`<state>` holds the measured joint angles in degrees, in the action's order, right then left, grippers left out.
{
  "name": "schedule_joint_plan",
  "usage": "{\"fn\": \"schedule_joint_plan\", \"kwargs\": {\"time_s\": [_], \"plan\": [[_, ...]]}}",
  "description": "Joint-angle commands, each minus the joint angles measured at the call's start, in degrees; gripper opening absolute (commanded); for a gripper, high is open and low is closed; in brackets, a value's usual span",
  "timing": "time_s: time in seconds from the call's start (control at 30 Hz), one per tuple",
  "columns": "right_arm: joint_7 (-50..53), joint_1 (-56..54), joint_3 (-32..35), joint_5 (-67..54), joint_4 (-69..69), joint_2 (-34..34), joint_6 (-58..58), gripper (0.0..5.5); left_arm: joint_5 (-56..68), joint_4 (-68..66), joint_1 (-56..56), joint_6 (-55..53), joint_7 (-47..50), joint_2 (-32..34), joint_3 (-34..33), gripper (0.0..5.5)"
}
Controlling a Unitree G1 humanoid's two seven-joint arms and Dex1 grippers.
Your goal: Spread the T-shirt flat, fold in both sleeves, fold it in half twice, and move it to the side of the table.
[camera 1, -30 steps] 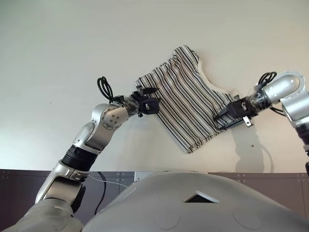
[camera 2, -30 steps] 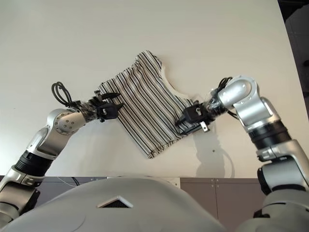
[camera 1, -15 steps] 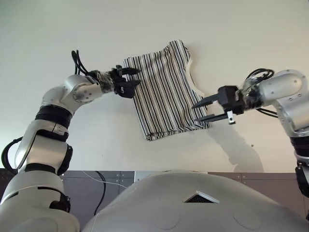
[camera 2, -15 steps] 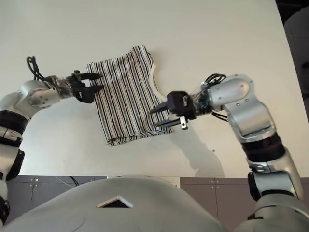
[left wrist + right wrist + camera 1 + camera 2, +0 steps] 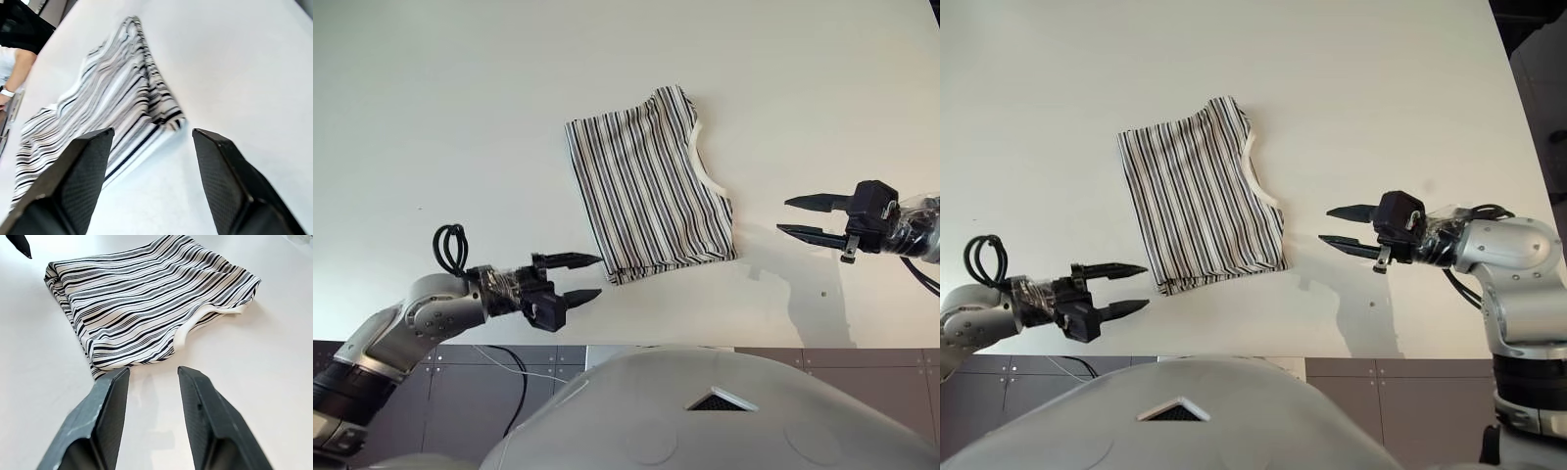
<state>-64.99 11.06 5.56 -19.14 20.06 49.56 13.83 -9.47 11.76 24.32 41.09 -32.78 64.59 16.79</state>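
Apparently the folding is done: the T-shirt (image 5: pixel 646 201) lies as a compact striped packet near the middle of the counter (image 5: pixel 460 117), so the step in hand looks like carrying it to the side. The left hand (image 5: pixel 592 275) hangs just off the packet's near corner, at about 7 o'clock from it, with its fingers spread wide and nothing held. The right hand (image 5: pixel 785 215) sits apart at about 4 o'clock, only partly open and empty. To do this well, each hand should probably bite through every layer at opposite edges, then lift or slide in step, keeping the packet level so the folds do not spill open. Its long axis runs roughly from 11 to 5 o'clock, and the white neck rib (image 5: pixel 180 335) faces 3 o'clock, toward the right hand.
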Motion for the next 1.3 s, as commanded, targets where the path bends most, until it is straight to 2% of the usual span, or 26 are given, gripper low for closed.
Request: {"fn": "schedule_joint_plan", "kwargs": {"time_s": [0.03,0.2,0.33,0.57,0.67,0.77,0.9,0.97,1.07,1.2,1.3], "plan": [[1.1,-0.9,-0.7,0.0,0.9,-0.3,0.0,1.8,-7.2,-0.9,-0.8,-0.4,0.8,-3.1,-0.9,2.93],[2.1,-1.9,-2.8,-0.1,1.3,-1.1,0.2,1.8,-15.0,-5.3,-5.4,-1.3,1.7,-9.4,1.3,2.93],[2.4,-2.4,-3.6,0.2,0.7,-1.3,-0.2,1.8,-16.6,-8.1,-7.8,-0.7,1.4,-11.6,2.9,2.93],[1.9,-1.5,-4.0,3.4,-2.9,-0.1,-4.8,1.8,-15.3,-10.2,-8.1,2.1,0.5,-11.2,4.1,1.86],[1.9,-1.4,-5.3,7.0,-5.0,0.0,-9.9,1.8,-15.1,-11.9,-8.8,2.8,0.5,-11.7,4.6,1.44],[1.8,-0.7,-6.7,13.0,-8.3,1.3,-20.2,1.8,-14.9,-12.8,-8.6,3.9,0.6,-11.4,4.7,0.85],[4.2,-1.0,-9.1,20.4,-12.0,1.2,-34.5,1.8,-14.3,-14.5,-8.1,6.9,0.0,-9.3,4.4,0.36],[5.6,-0.8,-11.3,23.0,-11.8,0.1,-39.6,2.16,-13.6,-15.2,-8.1,8.8,-0.3,-8.1,4.3,0.18],[7.4,0.6,-16.5,28.9,-11.8,-0.9,-47.1,2.61,-12.6,-16.4,-9.4,10.8,-1.2,-7.2,4.5,0.15],[9.6,2.3,-21.6,33.9,-11.8,-1.8,-50.2,2.61,-12.0,-17.4,-10.5,12.2,-2.1,-7.2,4.5,0.14],[13.5,-0.7,-23.4,38.3,-14.4,-4.3,-51.0,2.61,-11.9,-17.8,-11.0,12.8,-2.5,-7.3,4.6,0.14]]}}
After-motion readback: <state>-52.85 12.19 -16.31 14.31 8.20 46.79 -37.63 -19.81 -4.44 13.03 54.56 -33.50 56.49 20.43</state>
